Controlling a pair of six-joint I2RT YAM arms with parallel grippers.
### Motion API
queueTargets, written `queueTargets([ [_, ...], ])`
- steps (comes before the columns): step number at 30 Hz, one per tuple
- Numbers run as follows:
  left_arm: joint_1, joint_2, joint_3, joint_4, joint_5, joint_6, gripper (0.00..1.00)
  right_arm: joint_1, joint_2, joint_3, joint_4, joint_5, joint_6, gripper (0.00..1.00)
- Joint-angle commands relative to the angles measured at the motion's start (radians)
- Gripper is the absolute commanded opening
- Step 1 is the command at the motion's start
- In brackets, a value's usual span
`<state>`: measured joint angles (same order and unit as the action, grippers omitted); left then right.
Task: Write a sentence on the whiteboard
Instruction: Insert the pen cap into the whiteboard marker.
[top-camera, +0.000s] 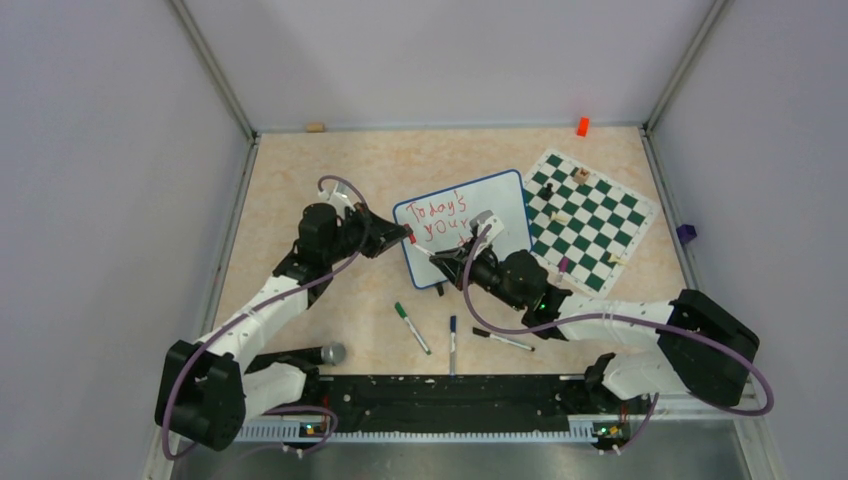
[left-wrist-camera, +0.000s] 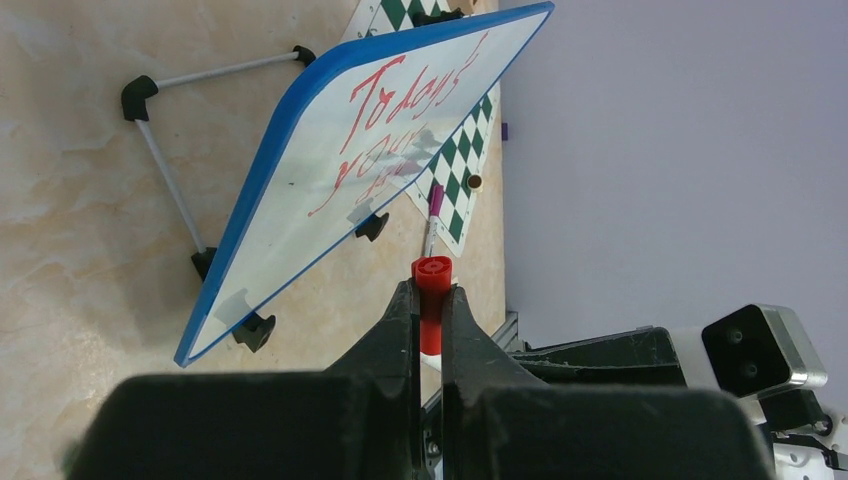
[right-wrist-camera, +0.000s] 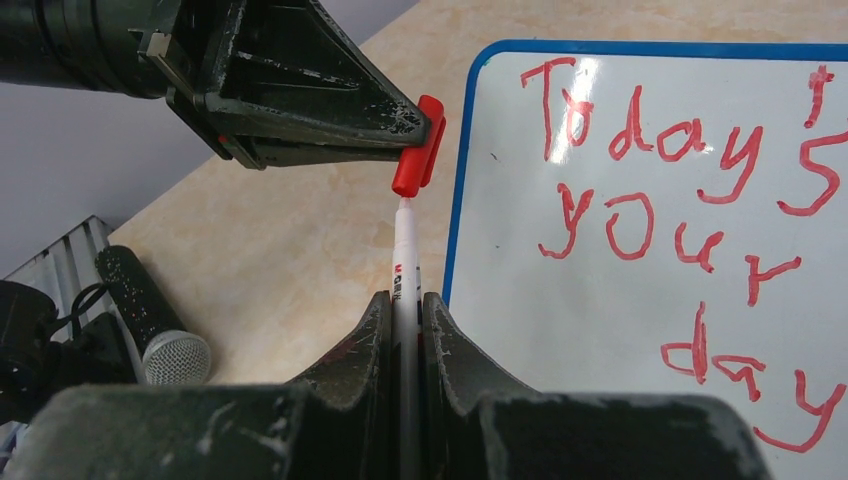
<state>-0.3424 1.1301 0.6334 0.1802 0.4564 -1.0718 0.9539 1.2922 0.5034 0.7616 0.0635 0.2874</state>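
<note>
The whiteboard (top-camera: 505, 205) stands tilted at the table's middle on its wire stand, blue frame around it. The sentence (top-camera: 440, 220) is written on it in red; the right wrist view shows the sentence (right-wrist-camera: 680, 190) as "Today's your day". My left gripper (top-camera: 408, 238) is shut on a red marker cap (left-wrist-camera: 432, 272), just left of the whiteboard (left-wrist-camera: 290, 230). My right gripper (right-wrist-camera: 405, 300) is shut on the white marker barrel (right-wrist-camera: 404, 250). The cap (right-wrist-camera: 418, 160) sits over the marker's tip, which is hidden.
A green-and-white chess mat (top-camera: 590, 215) with a few pieces lies right of the board. Green (top-camera: 412, 328), blue (top-camera: 452, 340) and black (top-camera: 503, 340) markers lie near the front. A microphone (top-camera: 325, 354) rests front left. An orange block (top-camera: 582, 126) sits at the back wall.
</note>
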Motion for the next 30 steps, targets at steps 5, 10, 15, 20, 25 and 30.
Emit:
queueTargets([
  [5, -0.004, 0.0, 0.007, 0.03, 0.008, 0.029, 0.0, 0.013, -0.024, 0.044, 0.029, 0.006, -0.018, 0.0],
  [10, -0.002, 0.002, 0.013, 0.022, 0.001, 0.035, 0.0, 0.013, -0.046, 0.029, 0.017, 0.013, -0.019, 0.0],
  [15, -0.003, 0.005, 0.013, 0.021, -0.001, 0.035, 0.0, 0.013, -0.063, 0.022, 0.012, 0.024, -0.023, 0.0],
  [20, -0.001, 0.004, 0.012, 0.021, -0.003, 0.03, 0.0, 0.013, -0.065, 0.021, 0.009, 0.029, -0.024, 0.0],
  [25, -0.003, 0.009, 0.013, 0.022, -0.008, 0.026, 0.0, 0.013, -0.064, 0.019, 0.007, 0.023, -0.024, 0.0],
  [30, -0.002, 0.015, 0.017, 0.026, -0.004, 0.023, 0.0, 0.013, -0.065, 0.017, 0.009, 0.024, -0.025, 0.0],
])
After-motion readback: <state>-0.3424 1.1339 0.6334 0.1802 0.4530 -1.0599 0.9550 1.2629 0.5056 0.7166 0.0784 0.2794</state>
